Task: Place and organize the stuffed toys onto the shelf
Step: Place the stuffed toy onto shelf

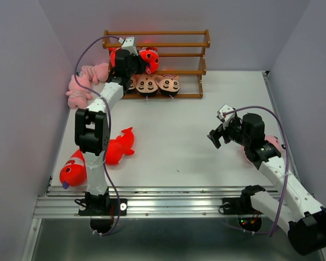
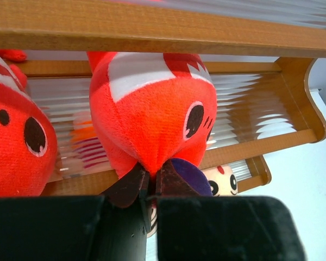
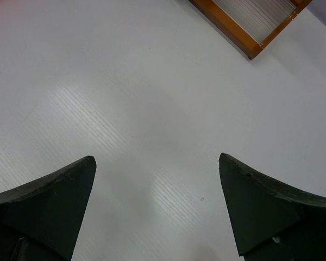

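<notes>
Fish (image 2: 152,114) sat clamped in L end effector (image 2: 150,182) just under shelf (image 2: 152,27) rail edge; R end effector (image 3: 157,179) spread apart over open worktop (image 3: 152,109).

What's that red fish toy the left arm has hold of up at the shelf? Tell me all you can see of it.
The fish is a soft red-orange plush with a white band across its back, a black oval eye rimmed in white, and a purple mouth. It faces nose-out from the shelf's middle tier, beside another red fish. The left gripper pinches its snout, fingers shut.
</notes>
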You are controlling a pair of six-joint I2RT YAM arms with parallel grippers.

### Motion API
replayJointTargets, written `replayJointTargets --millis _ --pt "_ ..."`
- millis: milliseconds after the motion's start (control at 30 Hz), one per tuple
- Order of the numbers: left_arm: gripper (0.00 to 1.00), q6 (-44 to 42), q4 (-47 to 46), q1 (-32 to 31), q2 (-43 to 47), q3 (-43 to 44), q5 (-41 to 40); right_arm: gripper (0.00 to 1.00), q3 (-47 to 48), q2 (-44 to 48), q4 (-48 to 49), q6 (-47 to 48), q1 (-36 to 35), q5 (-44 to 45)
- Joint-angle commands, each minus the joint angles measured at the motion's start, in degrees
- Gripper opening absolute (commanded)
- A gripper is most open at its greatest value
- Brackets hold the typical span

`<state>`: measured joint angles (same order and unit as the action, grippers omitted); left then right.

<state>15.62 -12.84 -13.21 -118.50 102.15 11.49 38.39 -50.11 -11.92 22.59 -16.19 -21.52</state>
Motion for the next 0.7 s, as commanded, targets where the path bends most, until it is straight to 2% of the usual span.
replayJointTargets --millis 0,267,667 --pt "0.14 1.0 -0.6 0.4 0.4 3.4 -0.4 1.0 -0.9 0.5 3.1 0.8 0.3 0.6" --pt "0.32 0.9 0.3 0.5 0.8 3.5 -0.4 1.0 -1.0 0.6 3.1 0.9 0.3 0.6" --pt "0.48 1.4 0.9 0.5 1.3 3.7 -0.4 1.0 -1.0 0.4 3.2 1.1 0.3 0.9"
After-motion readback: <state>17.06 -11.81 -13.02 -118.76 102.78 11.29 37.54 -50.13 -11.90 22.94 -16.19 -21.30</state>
